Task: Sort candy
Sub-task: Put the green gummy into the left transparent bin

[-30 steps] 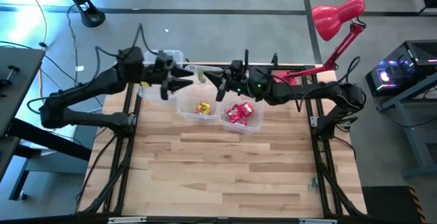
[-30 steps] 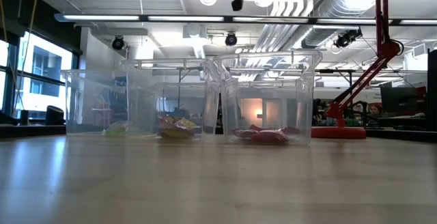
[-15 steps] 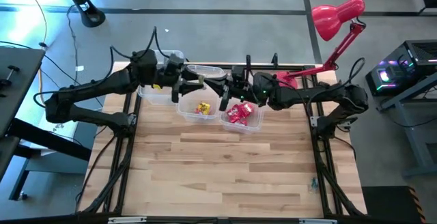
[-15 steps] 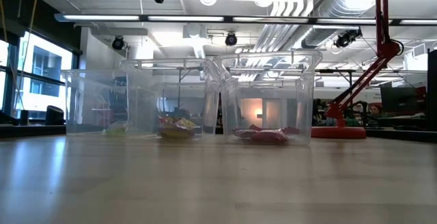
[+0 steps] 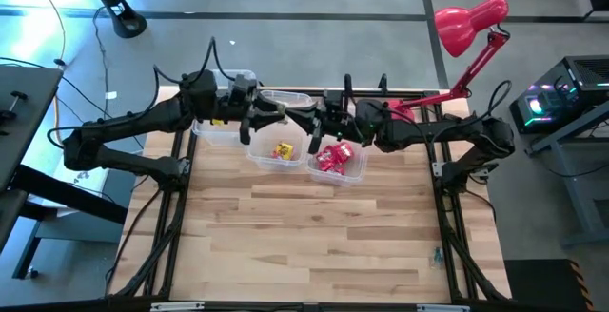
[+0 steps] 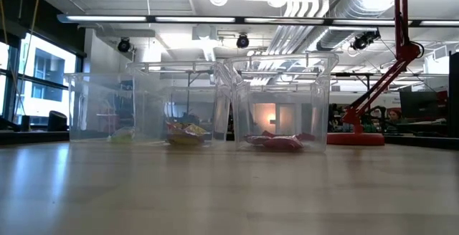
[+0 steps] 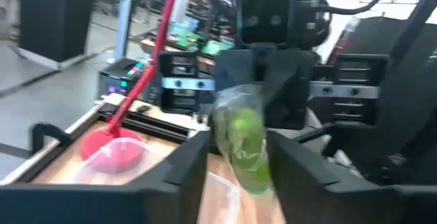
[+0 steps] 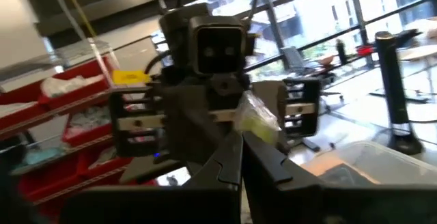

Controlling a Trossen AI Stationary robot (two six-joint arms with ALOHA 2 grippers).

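One green candy (image 7: 244, 144) hangs between both grippers: right gripper (image 5: 306, 117) pinches its wrapper, left gripper (image 5: 269, 114) spread around it. We judge it light, crinkly, slippery; grip mid-wrapper.

No text, label, brand, number or sign can be read in any view. The candy wrappers are too small to show print, and nothing legible stands on the bins or the arms.
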